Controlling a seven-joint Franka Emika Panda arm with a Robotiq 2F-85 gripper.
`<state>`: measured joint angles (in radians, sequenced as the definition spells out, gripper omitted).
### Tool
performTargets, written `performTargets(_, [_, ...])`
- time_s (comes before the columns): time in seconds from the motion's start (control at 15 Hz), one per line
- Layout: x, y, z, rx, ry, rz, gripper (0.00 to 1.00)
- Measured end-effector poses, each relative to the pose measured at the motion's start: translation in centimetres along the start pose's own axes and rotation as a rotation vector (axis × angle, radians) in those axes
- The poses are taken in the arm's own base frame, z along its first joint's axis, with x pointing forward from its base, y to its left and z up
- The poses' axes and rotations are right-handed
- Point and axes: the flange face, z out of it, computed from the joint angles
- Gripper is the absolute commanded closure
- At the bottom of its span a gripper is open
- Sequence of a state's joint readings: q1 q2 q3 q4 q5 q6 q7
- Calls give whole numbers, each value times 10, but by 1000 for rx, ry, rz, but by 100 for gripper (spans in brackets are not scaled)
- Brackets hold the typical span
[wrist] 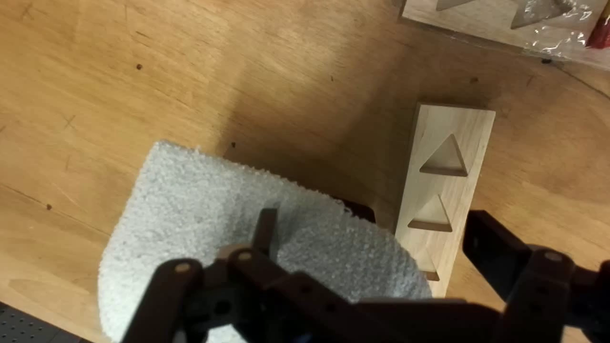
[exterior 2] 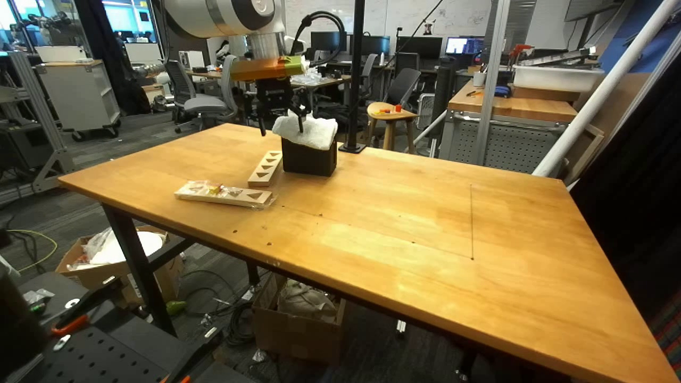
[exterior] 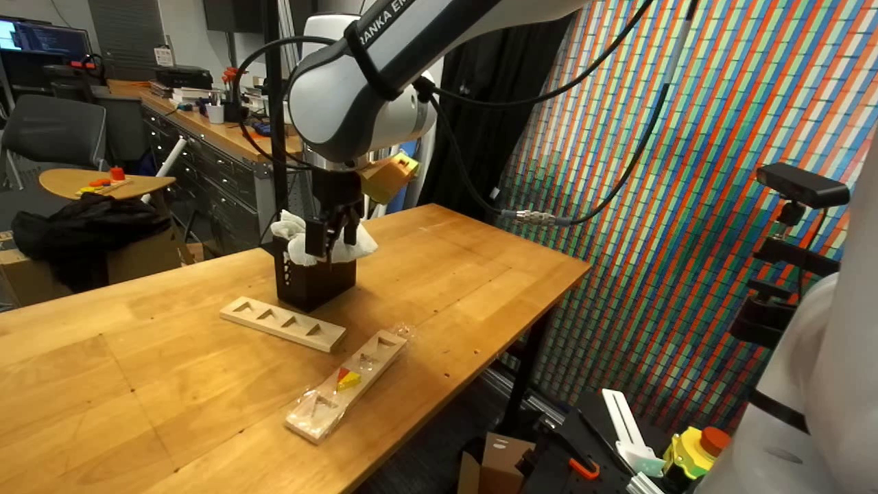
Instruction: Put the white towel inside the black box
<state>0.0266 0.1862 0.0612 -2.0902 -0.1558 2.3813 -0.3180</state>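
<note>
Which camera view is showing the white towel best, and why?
The wrist view: the white towel fills much of the lower left, its rough texture clear, though the gripper hides part. Both exterior views show it smaller, over the top of the black box, partly behind the gripper.

In an exterior view the robot arm bears the capitals "RANKA E" — starting beside a black strap and cut off at the picture's top edge — while the lines on a monitor and the marks on a small white sign are too small to read.
</note>
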Motion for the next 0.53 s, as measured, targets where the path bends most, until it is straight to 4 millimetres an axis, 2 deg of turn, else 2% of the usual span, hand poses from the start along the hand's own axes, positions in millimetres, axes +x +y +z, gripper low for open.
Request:
performTargets(0.27, [-5,-4,8,4,-3,-1,0])
performTargets(0.53, [-5,-4,5,-22,4,-15,0])
